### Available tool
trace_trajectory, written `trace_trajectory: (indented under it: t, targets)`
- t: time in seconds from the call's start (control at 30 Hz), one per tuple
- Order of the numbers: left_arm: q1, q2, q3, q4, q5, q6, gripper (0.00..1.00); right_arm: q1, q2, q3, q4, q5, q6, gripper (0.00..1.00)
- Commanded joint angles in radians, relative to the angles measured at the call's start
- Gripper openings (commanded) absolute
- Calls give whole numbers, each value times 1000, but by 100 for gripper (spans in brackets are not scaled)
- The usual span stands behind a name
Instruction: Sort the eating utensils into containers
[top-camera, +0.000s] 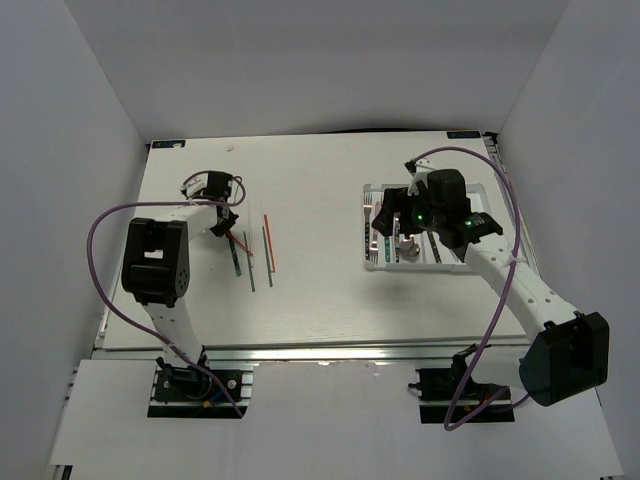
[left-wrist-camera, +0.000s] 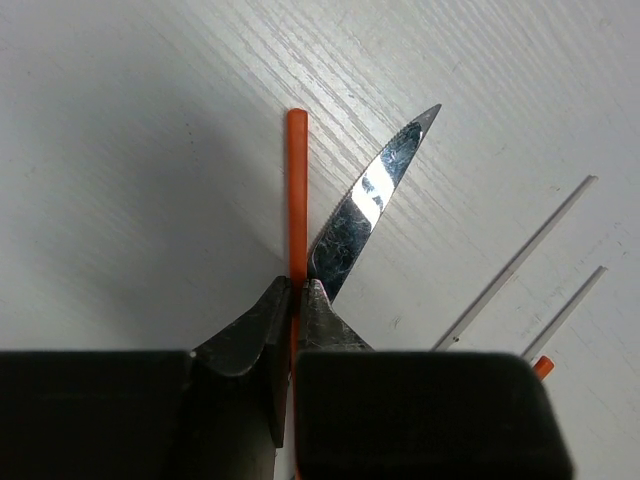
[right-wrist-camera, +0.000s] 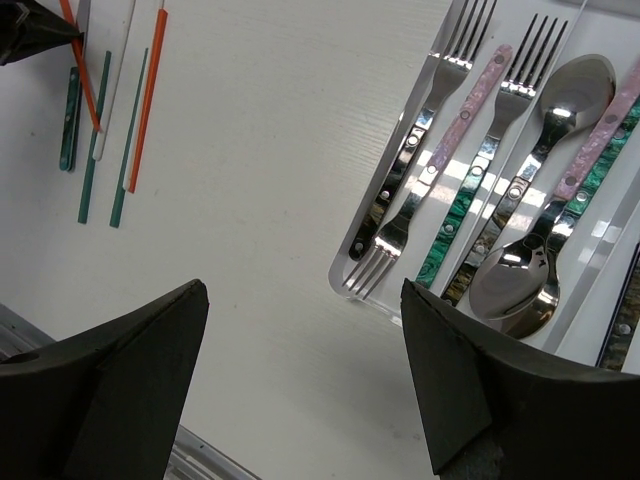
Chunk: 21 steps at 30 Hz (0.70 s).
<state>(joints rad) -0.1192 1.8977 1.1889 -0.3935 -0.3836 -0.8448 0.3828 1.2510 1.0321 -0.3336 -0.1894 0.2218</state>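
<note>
My left gripper (top-camera: 222, 216) is shut on a red chopstick (left-wrist-camera: 296, 190) at the left of the table; in the left wrist view the gripper (left-wrist-camera: 297, 287) pinches it low over the table. A knife blade (left-wrist-camera: 370, 200) lies right beside it, its teal handle (right-wrist-camera: 68, 120) showing in the right wrist view. One more red chopstick (right-wrist-camera: 148, 95) and two green ones (right-wrist-camera: 95, 140) lie loose nearby (top-camera: 268, 245). My right gripper (top-camera: 388, 228) is open and empty (right-wrist-camera: 305, 300) over the left edge of the white tray (top-camera: 375, 265). Its compartments hold forks (right-wrist-camera: 425, 120) and spoons (right-wrist-camera: 575, 90).
Two thin pale rods (left-wrist-camera: 515, 265) lie right of the knife. White walls close in the table on the left, back and right. The arm bases and a metal rail (top-camera: 330, 352) run along the near edge.
</note>
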Motion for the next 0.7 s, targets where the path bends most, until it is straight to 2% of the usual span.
trace_trajectory:
  t: [0.0, 0.17, 0.27, 0.4, 0.5, 0.6, 0.67]
  targets:
    - [7, -43, -28, -5, 46, 18, 0, 7, -1, 3, 45, -50, -9, 83]
    - [3, -165, -110, 39, 81, 26, 0, 51, 17, 19, 80, -130, -1, 83]
    - [-8, -289, -190, 99, 113, 26, 0, 163, 80, 40, 123, -137, 27, 82]
    - [-23, -420, -247, 131, 172, 49, 0, 246, 203, 48, 298, -199, 126, 80]
    - [-27, -494, -281, 133, 245, 81, 0, 313, 308, 81, 415, -257, 223, 76]
    - [-25, -543, -313, 154, 348, 111, 0, 372, 416, 191, 421, -262, 234, 75]
    - [-28, -591, -339, 179, 466, 136, 0, 407, 455, 235, 458, -298, 263, 75]
